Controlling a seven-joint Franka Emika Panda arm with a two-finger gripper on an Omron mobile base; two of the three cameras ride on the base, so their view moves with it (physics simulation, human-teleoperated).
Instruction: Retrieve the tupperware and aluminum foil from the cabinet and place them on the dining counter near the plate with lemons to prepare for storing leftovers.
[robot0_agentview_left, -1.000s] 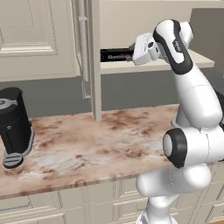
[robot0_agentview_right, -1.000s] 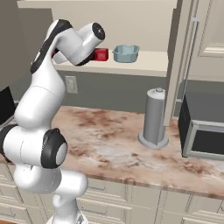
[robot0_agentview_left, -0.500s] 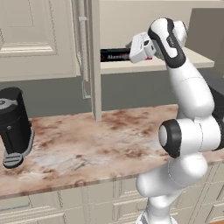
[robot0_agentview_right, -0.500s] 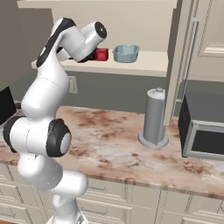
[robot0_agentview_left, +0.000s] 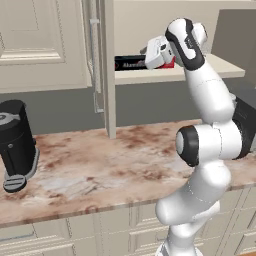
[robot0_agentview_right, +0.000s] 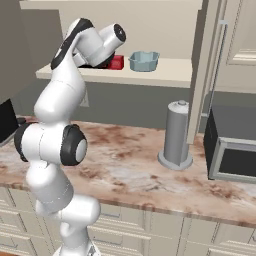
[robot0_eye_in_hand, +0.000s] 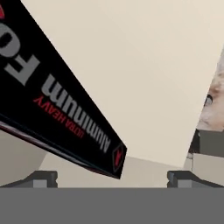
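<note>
Worktop (robot0_agentview_left: 100, 170) of brown-and-white marbled stone spans the lower half of both base views, cream drawers under its front edge; cabinet (robot0_agentview_left: 50, 45) above it stands with its panelled door (robot0_agentview_left: 106, 70) swung out edge-on, thin metal bar handle (robot0_agentview_left: 95, 65) on it; cream shelf (robot0_agentview_right: 165, 72) exposed behind; white arm (robot0_agentview_left: 210, 140) rises from the base and bends up to shelf height; dark coffee machine (robot0_agentview_left: 17, 142) near the left end of the worktop in the left base view; microwave (robot0_agentview_right: 232, 150) at the right end in the right base view, grey cylinder (robot0_agentview_right: 176, 135) upright just beside it, set back from the front edge; aluminum foil (robot0_agentview_left: 131, 63) lies flat along the shelf, black body with white lettering, red end (robot0_agentview_right: 116, 62) toward the tupperware; tupperware (robot0_agentview_right: 144, 60) sits on the shelf just beside that red end, apart from it, nearer the shelf's door-side end; gripper (robot0_eye_in_hand: 112, 177) reaches the shelf at the foil, fingers spread wide and released, nothing grasped; hand view shows the foil box (robot0_eye_in_hand: 57, 105) crossing diagonally ahead of the two fingertips (robot0_eye_in_hand: 41, 178), its near corner between them; contact cannot be told.
</note>
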